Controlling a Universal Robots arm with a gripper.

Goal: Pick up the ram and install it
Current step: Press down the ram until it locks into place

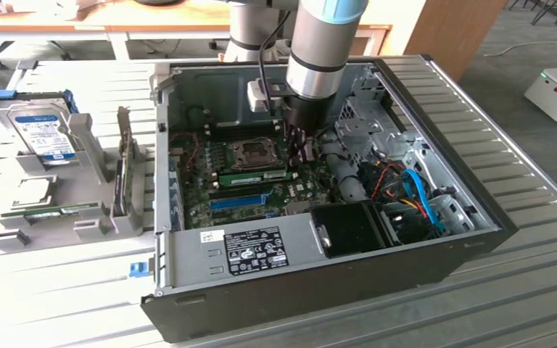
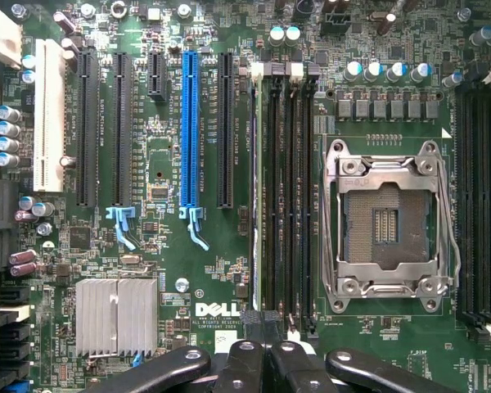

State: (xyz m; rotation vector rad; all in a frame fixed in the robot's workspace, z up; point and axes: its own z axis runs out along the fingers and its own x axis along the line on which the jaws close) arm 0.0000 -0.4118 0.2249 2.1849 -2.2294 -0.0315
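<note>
My arm hangs inside the open black steel PC case (image 1: pixel 472 246), gripper (image 2: pixel 262 360) with its black jaws pressed together above the green Dell motherboard (image 2: pixel 172 278). The ram (image 1: pixel 259 176), a thin green stick, sits seated beside the square metal CPU socket (image 2: pixel 389 225). Blue slot strip (image 2: pixel 189 131) is glossy plastic.

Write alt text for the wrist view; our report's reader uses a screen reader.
Looking straight down on a green Dell motherboard, the shut end effector hovers over black memory slots beside an empty CPU socket. A blue slot strip runs parallel.
</note>
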